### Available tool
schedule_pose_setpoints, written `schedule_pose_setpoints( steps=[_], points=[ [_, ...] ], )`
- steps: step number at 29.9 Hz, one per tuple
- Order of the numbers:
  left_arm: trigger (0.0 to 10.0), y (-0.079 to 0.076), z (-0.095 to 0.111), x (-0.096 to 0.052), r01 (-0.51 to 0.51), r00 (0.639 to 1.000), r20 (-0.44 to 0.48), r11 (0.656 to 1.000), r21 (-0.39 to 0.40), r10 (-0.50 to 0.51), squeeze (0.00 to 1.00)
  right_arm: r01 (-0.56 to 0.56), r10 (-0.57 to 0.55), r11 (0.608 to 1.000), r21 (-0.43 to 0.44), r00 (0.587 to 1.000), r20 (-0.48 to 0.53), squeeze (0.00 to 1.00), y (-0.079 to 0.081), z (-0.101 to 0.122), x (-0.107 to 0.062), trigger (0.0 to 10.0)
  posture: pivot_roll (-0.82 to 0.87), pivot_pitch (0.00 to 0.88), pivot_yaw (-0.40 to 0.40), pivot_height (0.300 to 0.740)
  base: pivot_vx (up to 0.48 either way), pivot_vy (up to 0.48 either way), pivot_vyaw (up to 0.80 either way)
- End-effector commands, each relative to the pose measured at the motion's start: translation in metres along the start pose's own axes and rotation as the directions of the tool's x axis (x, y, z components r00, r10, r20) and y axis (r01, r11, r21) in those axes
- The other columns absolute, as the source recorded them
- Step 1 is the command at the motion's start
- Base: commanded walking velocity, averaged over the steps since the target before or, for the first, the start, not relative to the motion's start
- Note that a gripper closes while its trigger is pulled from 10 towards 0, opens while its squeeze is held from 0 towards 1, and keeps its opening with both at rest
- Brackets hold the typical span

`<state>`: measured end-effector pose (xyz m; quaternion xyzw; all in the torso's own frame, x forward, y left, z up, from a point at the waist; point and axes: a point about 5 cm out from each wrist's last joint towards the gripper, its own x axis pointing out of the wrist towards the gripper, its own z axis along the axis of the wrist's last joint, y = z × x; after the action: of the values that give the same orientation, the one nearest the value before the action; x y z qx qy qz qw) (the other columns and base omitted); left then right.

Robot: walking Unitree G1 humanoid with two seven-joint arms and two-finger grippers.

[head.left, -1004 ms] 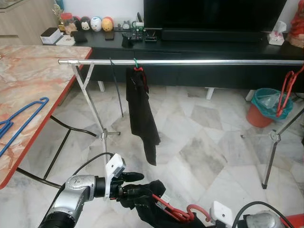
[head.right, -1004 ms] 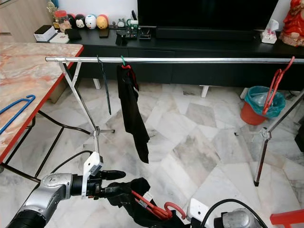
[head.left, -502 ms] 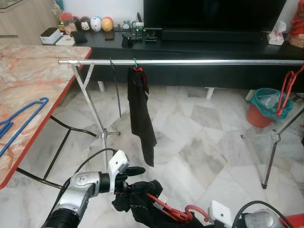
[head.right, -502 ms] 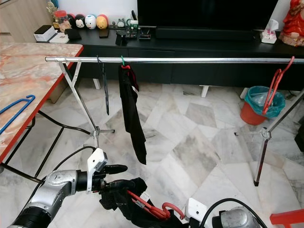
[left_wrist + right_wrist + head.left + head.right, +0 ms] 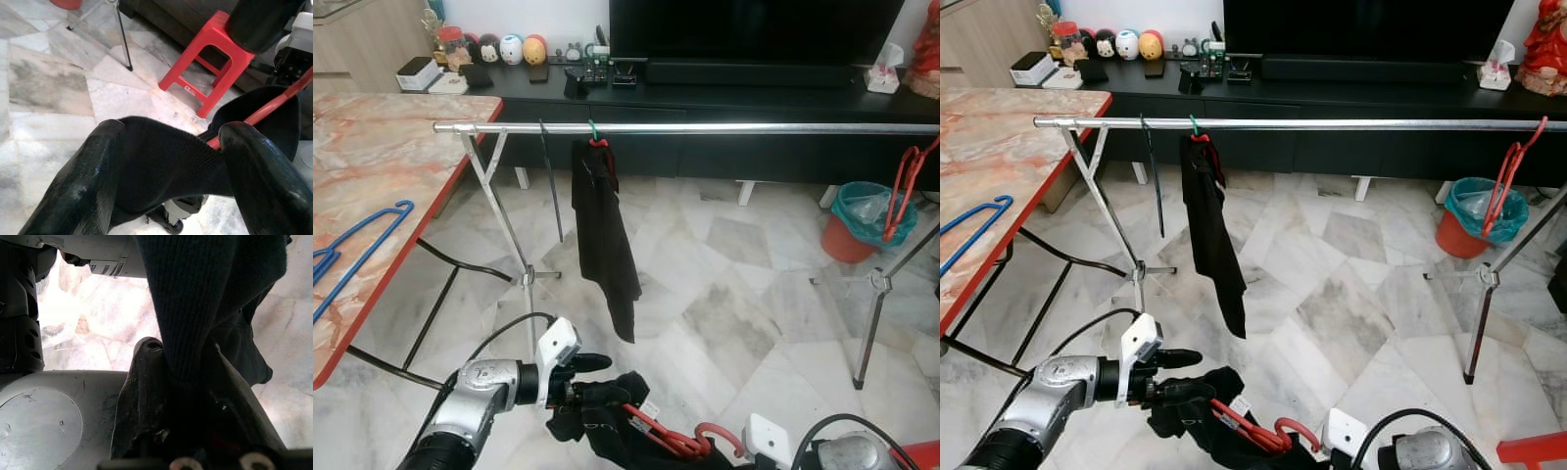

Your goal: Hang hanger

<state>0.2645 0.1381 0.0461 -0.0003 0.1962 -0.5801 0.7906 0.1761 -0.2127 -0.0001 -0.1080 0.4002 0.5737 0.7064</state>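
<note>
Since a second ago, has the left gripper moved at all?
Yes. The left gripper has shifted slightly right and down against the rack's foot, its fingers staying at the dark garment on the red hanger.
</note>
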Motion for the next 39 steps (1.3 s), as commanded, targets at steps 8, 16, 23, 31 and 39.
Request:
schedule_pose_setpoints(
  steps=[8,16,23,31,39],
  points=[
    [5.4,-0.0031,-0.0086,-0.0004,0.024,0.999,-0.042,0.999,-0.032,-0.025,0.00,-0.001,0.002,1.000,-0.031,1.000,0.029,0.00,-0.0003,0.0095,-0.0026,10.0,-0.03,0.054,0.014,0.740,0.000,0.000,0.00],
    [0.0,-0.0035,-0.0090,0.0000,0.030,0.998,-0.051,0.999,-0.034,-0.032,0.00,0.001,0.000,0.999,-0.035,1.000,0.030,0.00,-0.0005,0.0112,-0.0028,10.0,-0.03,0.054,0.013,0.740,0.000,0.000,0.00],
    [0.0,-0.0044,-0.0105,0.0007,0.035,0.997,-0.062,0.999,-0.031,-0.037,0.00,0.003,-0.002,0.999,-0.036,1.000,0.030,0.00,-0.0003,0.0121,-0.0024,10.0,-0.03,0.056,0.014,0.740,0.000,0.000,0.00],
    [0.0,-0.0042,-0.0102,0.0010,0.035,0.997,-0.062,0.999,-0.028,-0.036,0.00,0.005,-0.004,0.999,-0.038,1.000,0.030,0.00,-0.0006,0.0130,-0.0022,10.0,-0.03,0.056,0.013,0.740,0.000,0.000,0.00],
    [0.0,-0.0028,-0.0089,0.0023,0.023,0.998,-0.059,1.000,-0.020,-0.025,0.00,0.008,-0.007,0.999,-0.040,1.000,0.028,0.00,-0.0010,0.0131,-0.0021,10.0,-0.03,0.058,0.013,0.740,0.000,0.000,0.00]
  ],
)
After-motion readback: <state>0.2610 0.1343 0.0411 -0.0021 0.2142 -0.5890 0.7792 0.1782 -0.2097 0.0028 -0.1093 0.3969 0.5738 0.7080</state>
